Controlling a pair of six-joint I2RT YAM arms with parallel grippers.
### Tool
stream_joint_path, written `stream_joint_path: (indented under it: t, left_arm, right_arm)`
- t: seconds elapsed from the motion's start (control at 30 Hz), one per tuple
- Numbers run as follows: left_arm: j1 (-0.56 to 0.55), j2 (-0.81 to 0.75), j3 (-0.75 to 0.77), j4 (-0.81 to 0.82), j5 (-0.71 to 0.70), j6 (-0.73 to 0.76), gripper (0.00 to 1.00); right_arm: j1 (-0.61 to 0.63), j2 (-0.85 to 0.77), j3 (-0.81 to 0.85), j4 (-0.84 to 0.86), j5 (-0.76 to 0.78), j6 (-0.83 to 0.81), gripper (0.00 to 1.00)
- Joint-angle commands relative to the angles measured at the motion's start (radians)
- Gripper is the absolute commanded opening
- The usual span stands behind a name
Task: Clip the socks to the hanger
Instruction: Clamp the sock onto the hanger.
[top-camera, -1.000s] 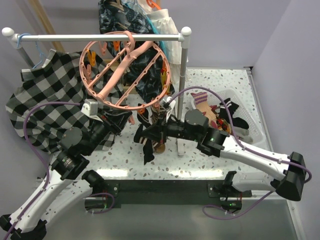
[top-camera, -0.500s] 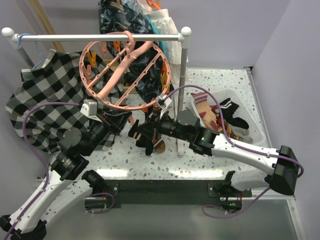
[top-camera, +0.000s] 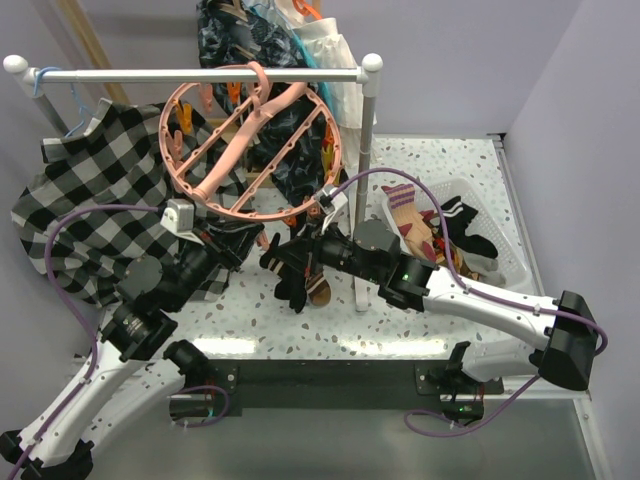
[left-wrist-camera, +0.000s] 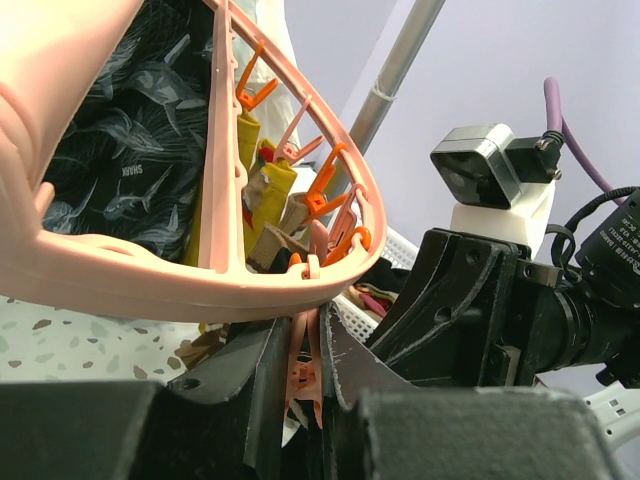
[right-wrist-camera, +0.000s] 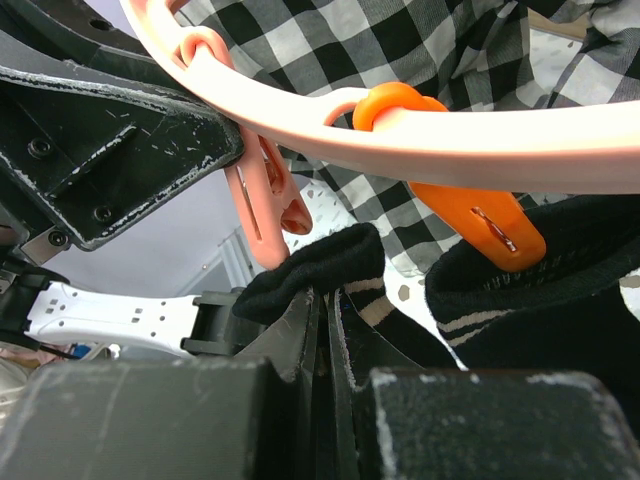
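The salmon-pink round hanger (top-camera: 163, 135) hangs from the white rail. My left gripper (top-camera: 243, 238) is under its near rim and shut on a dangling pink clip (left-wrist-camera: 303, 375), just below the ring (left-wrist-camera: 200, 290). My right gripper (top-camera: 287, 262) is shut on a black sock with cream stripes (right-wrist-camera: 320, 265). The sock's cuff sits right under the lower tip of that pink clip (right-wrist-camera: 262, 205). An orange clip (right-wrist-camera: 470, 215) beside it holds another black striped sock (right-wrist-camera: 540, 290). Mustard socks (left-wrist-camera: 270, 195) hang from farther clips.
A white basket (top-camera: 507, 262) with more socks stands at the right. A black-and-white checkered shirt (top-camera: 90, 210) hangs at the left on the rail (top-camera: 200, 74). The rail's white post (top-camera: 365, 180) stands just behind my right gripper.
My right gripper has carried the black sock left and slightly up, closer to the pink clip. The left gripper and the hanger have stayed put.
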Motion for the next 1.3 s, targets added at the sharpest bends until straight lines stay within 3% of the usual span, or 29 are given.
stream_joint_path:
  t: [0.0, 1.27]
  left_arm:
    - [0.001, -0.006, 0.019, 0.030, 0.017, -0.019, 0.00]
    - [0.000, -0.012, 0.011, 0.032, 0.016, -0.021, 0.00]
  right_arm:
    - [0.004, -0.003, 0.051, 0.037, 0.024, 0.013, 0.00]
    - [0.004, 0.026, 0.084, -0.010, 0.020, 0.026, 0.00]
